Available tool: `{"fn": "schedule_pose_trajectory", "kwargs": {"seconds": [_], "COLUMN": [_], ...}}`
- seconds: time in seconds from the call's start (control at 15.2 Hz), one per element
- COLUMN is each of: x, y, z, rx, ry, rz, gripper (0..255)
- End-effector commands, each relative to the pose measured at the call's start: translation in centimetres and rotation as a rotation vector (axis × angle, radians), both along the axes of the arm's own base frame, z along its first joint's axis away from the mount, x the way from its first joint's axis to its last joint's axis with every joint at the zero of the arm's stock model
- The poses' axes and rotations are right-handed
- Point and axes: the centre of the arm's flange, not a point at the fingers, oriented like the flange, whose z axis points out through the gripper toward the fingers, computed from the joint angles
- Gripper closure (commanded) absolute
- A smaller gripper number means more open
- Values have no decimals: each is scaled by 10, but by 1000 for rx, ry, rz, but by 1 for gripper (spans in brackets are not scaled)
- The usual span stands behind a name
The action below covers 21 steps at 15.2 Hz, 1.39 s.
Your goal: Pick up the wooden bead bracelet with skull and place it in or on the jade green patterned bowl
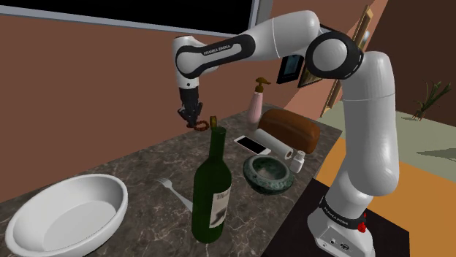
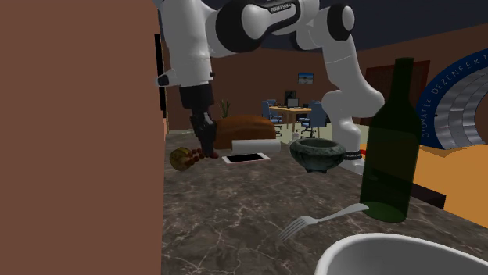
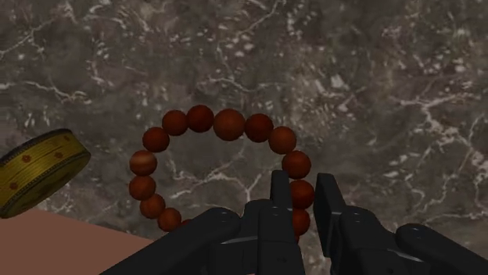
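A ring of reddish-brown beads, the bracelet (image 3: 215, 123), lies flat on the counter at my gripper (image 3: 305, 186), whose two fingers are shut on a bead at one side of the ring. No skull bead shows. In the shoulder view the gripper (image 1: 191, 115) points down near the wall at the back of the marble counter, with the bracelet (image 1: 197, 125) lying on the counter at its tips. The green patterned bowl (image 1: 267, 176) stands upright toward the shoulder view's right, near the counter's front edge. In the second exterior view the bowl (image 2: 317, 152) lies to the right of the gripper (image 2: 209, 148).
A dark green wine bottle (image 1: 212, 191) stands near the counter's front edge. A gold bangle (image 3: 39, 172) lies beside the bracelet by the wall. Around are a phone (image 1: 253, 144), a bread loaf (image 1: 292, 130), a pink dispenser (image 1: 256, 102), a fork (image 1: 175, 191) and a large white bowl (image 1: 69, 212).
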Motion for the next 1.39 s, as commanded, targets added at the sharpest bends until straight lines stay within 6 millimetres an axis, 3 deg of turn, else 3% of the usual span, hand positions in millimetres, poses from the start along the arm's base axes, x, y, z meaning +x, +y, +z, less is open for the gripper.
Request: {"fn": "schedule_pose_trajectory", "kwargs": {"seconds": [0.0, 1.19, 1.25, 1.32], "x": [11, -226, -211, -211], "y": [2, -2, -1, -1], "z": [95, 106, 105, 105], "rx": [44, 44, 43, 43], "ry": [-162, -162, -160, -160], "rz": [-9, -9, -8, -8], "gripper": [255, 255, 255, 0]}}
